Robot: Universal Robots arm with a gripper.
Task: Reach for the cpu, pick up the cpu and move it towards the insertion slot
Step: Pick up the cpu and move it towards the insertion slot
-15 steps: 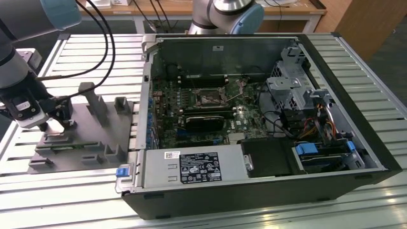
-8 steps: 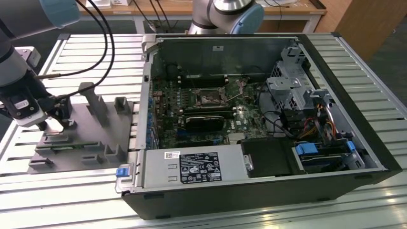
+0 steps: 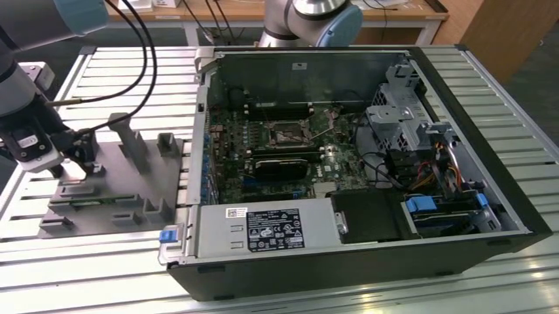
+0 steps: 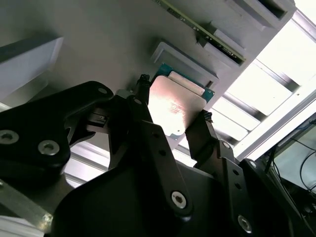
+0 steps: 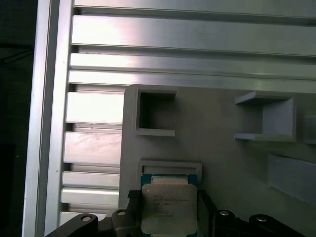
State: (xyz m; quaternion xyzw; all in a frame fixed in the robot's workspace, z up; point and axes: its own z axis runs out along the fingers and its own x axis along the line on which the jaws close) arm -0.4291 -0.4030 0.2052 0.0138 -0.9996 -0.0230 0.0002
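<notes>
My claw (image 3: pixel 80 167) sits lower left in the exterior view, on the grey plate (image 3: pixel 114 196), fingers pinched against the chip (image 4: pixel 175 111). The socket (image 3: pixel 287 134) lies mid-frame, well apart.

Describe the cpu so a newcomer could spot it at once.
Find the grey fixture plate at the exterior view's left of the open computer case. On it, the black gripper clasps the cpu: a flat square chip with a shiny silver top, unlike the grey blocks around it.
</notes>
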